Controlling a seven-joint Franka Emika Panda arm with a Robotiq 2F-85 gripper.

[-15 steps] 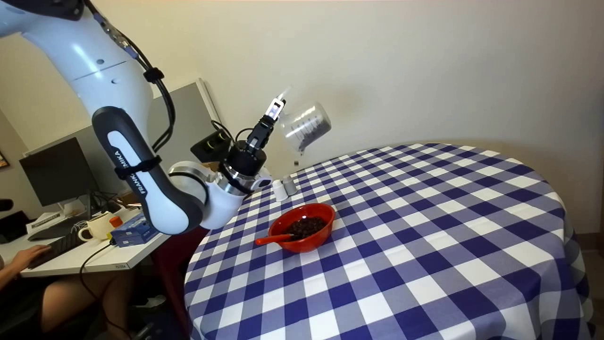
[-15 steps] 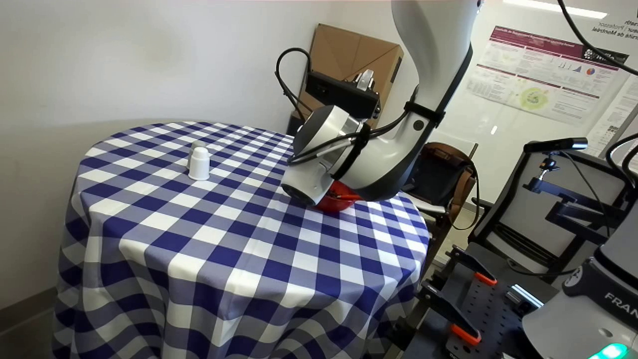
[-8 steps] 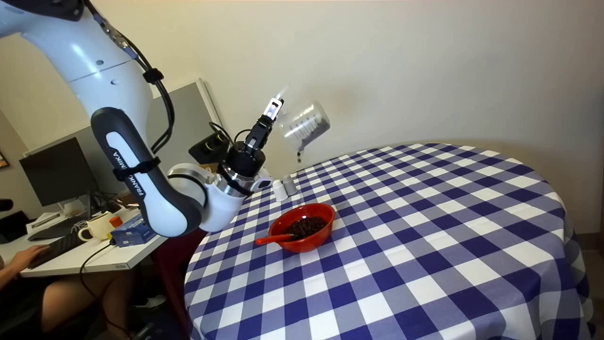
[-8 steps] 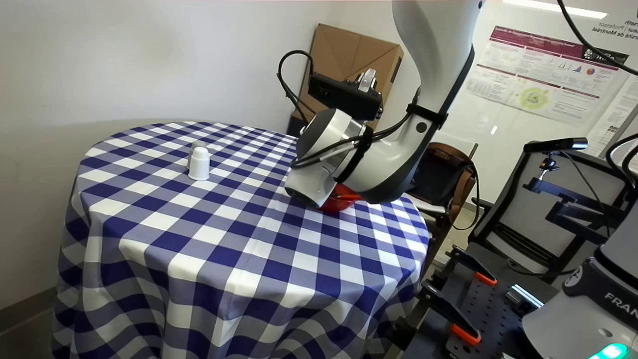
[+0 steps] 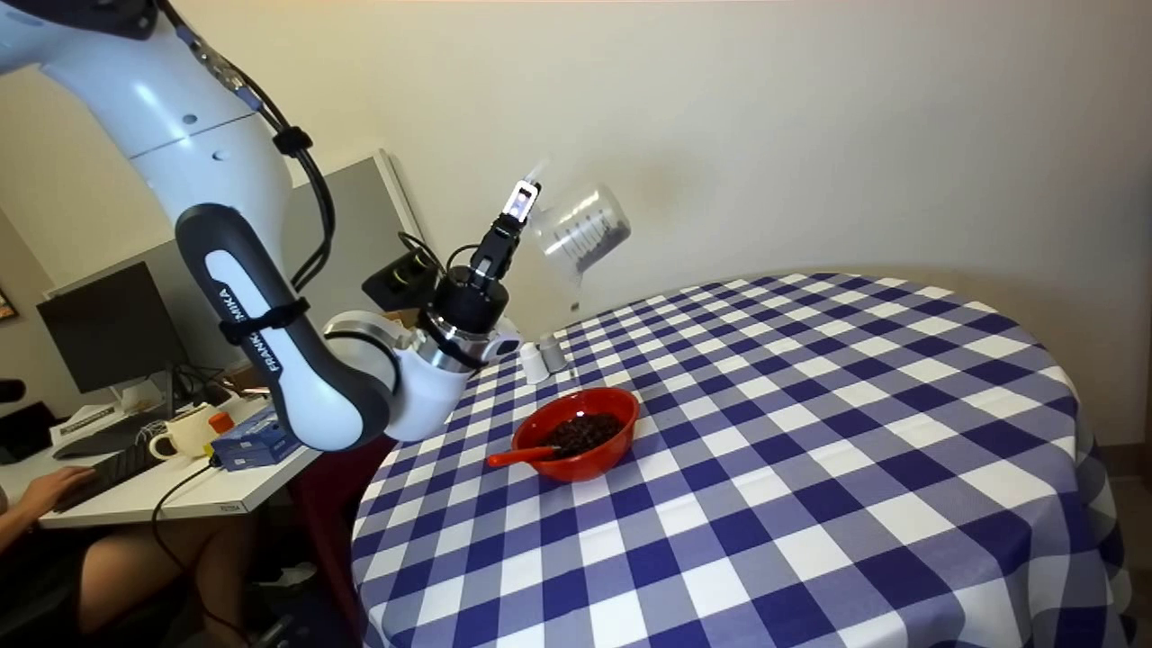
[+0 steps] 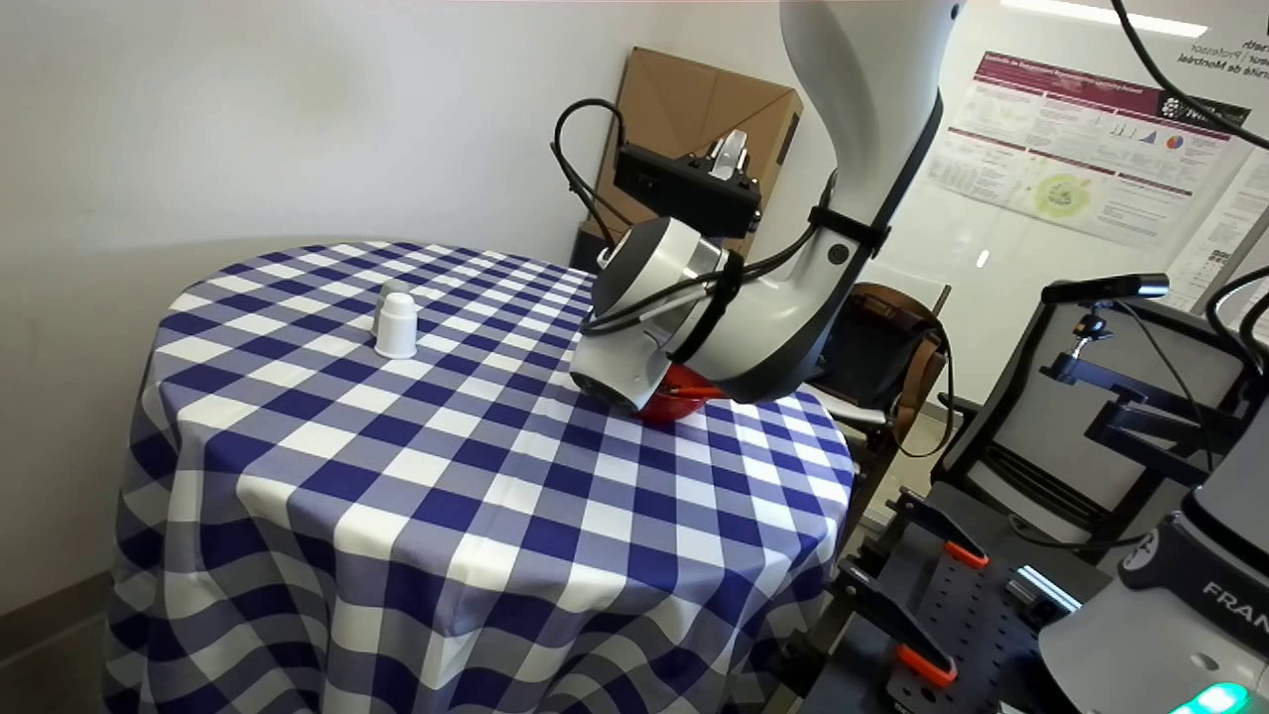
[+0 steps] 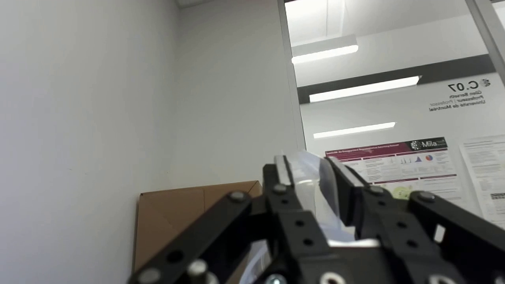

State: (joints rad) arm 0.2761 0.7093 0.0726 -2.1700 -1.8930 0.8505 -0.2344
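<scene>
1. Above the red bowl point(image 5: 587, 469) on the table point(image 5: 864, 468), the clear cup point(image 5: 587, 223) is tilted, grasped tightly by the jaws.
2. The present step seems pouring: one dark piece point(image 5: 574, 307) is in the air below.
3. Next move probably calls for slow, further tilting.

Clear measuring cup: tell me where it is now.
In an exterior view, the clear measuring cup is tilted in mid-air, right of the claw that grips it and higher than the red bowl.
</scene>
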